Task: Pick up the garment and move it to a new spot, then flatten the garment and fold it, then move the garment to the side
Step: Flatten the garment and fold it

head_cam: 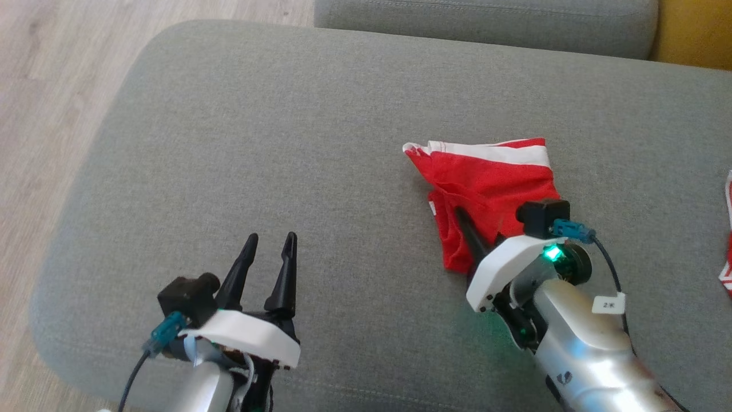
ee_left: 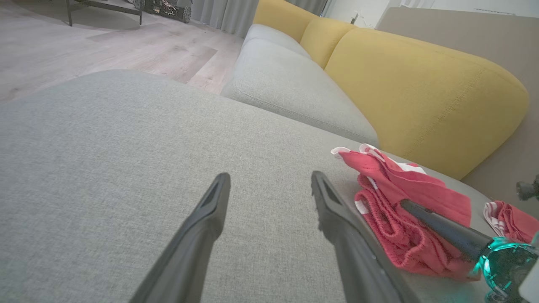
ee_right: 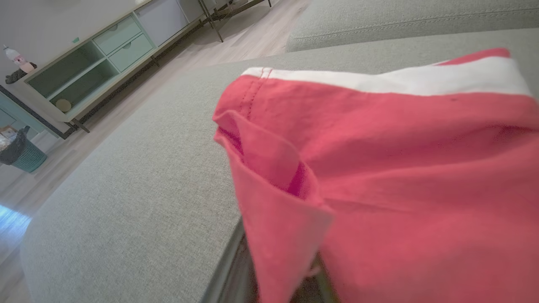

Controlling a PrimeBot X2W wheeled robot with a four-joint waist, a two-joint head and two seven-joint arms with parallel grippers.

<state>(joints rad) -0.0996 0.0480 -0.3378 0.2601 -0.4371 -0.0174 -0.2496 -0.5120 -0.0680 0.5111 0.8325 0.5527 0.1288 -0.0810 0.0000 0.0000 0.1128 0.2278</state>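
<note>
The garment (head_cam: 492, 177) is red with a white band along its far edge. It lies bunched on the grey cushion (head_cam: 286, 131), right of centre. My right gripper (head_cam: 480, 229) is shut on its near edge, one dark finger lying on top of the cloth. In the right wrist view the red garment (ee_right: 400, 147) lies ahead of the lens, a fold of it pinched between the partly hidden fingers. My left gripper (head_cam: 271, 240) stands open over bare cushion at the lower left, well apart from the cloth. In the left wrist view the garment (ee_left: 404, 193) lies to the right of the open left gripper (ee_left: 270, 176).
Another red and white cloth (head_cam: 727, 240) lies at the cushion's right edge. A second grey seat cushion (head_cam: 486, 23) and a yellow backrest (ee_left: 421, 92) are beyond. Wooden floor (head_cam: 46, 86) lies past the cushion's left edge. A pale cabinet (ee_right: 92, 54) stands across the room.
</note>
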